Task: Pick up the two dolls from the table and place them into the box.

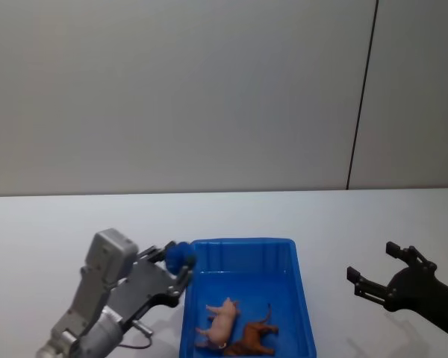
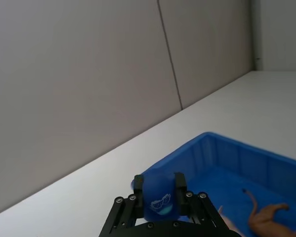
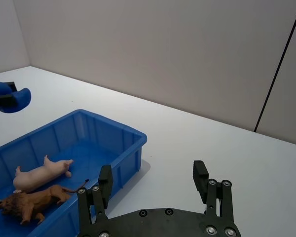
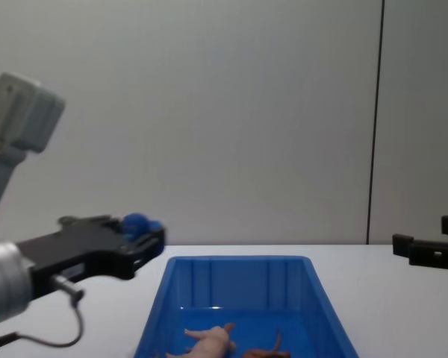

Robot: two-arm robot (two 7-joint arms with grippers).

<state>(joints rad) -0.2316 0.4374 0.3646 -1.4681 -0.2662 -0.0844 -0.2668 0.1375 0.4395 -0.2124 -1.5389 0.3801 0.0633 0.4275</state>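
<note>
White table (image 1: 52, 239), grey panelled wall (image 1: 172, 89) behind. Pig (image 1: 220, 324), lion (image 1: 252, 341) in box (image 1: 243, 246). Left gripper (image 1: 181, 267) clamps blue object (image 1: 181, 256) by box's far-left corner; right gripper (image 1: 377, 272) wide, over table's right.

Bare table (image 1: 343, 224) is lying open around the box (image 1: 243, 250); the left gripper (image 1: 181, 262) is crowding its far left corner.

Head, chest and both wrist views share the box (image 1: 243, 257).
</note>
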